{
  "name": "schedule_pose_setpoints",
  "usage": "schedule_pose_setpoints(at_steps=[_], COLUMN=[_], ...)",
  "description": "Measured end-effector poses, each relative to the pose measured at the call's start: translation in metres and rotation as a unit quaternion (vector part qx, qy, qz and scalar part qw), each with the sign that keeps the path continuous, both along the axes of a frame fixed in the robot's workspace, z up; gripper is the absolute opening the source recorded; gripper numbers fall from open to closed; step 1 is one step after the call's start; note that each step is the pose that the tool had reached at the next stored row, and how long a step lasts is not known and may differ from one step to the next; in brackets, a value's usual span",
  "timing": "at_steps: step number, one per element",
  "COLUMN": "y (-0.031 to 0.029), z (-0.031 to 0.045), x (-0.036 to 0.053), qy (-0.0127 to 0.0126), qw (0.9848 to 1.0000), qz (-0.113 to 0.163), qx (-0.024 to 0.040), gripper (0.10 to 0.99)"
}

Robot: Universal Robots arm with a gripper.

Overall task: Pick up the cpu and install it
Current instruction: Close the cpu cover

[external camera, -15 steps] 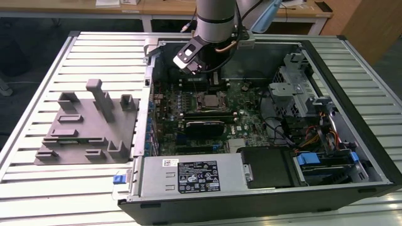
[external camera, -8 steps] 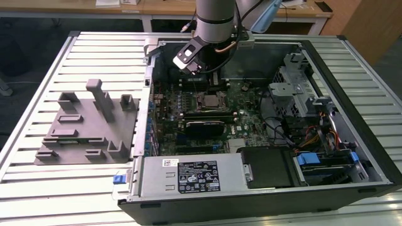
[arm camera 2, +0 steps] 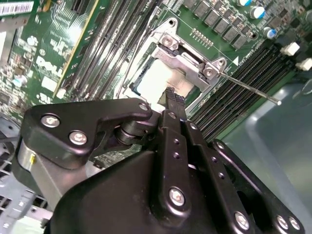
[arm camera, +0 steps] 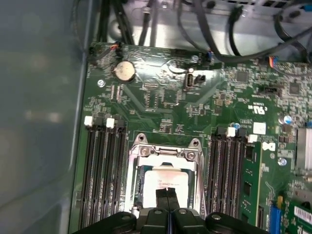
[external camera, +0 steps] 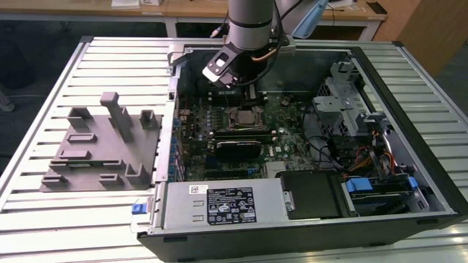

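Note:
The cpu (arm camera: pixel 171 179), a flat square chip with a pale silver top, lies in the motherboard socket frame (arm camera: pixel 165 152) inside the open computer case (external camera: pixel 307 233). In the second wrist view the cpu (arm camera 2: pixel 155 79) sits partly under the metal load plate (arm camera 2: pixel 187 61), and the thin socket lever (arm camera 2: pixel 248 87) sticks out to the side. My gripper (arm camera: pixel 167 196) hangs just above the chip's near edge, its two black fingers pressed together with nothing between them. Seen from outside, the arm's wrist (external camera: pixel 223 66) hovers over the socket frame (external camera: pixel 241 118) toward the back of the board.
A grey moulded fixture block (external camera: pixel 102 145) stands on the slatted table at the exterior view's left. Memory slots (arm camera: pixel 105 170) flank the socket. A power supply (external camera: pixel 219 205), a drive cage (external camera: pixel 343 109) and loose cables (external camera: pixel 365 159) crowd the case.

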State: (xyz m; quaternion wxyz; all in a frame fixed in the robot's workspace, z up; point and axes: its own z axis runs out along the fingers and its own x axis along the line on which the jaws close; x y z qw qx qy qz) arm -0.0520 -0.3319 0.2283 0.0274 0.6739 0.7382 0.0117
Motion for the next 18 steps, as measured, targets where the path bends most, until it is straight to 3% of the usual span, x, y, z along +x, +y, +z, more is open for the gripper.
schedule_pose_setpoints(at_steps=[4,9,13,18], y=[0.0,0.0,0.0,0.0], z=[-0.0001,-0.0002,-0.0002,-0.0003], x=[0.0,0.0,0.0,0.0], qy=[0.0,0.0,0.0001,0.0001], qw=[0.9995,0.9975,0.995,0.9905], qz=[0.032,0.07,0.099,0.137], qx=[-0.0007,-0.0016,-0.0027,-0.0043], gripper=[0.106,0.106,0.106,0.106])
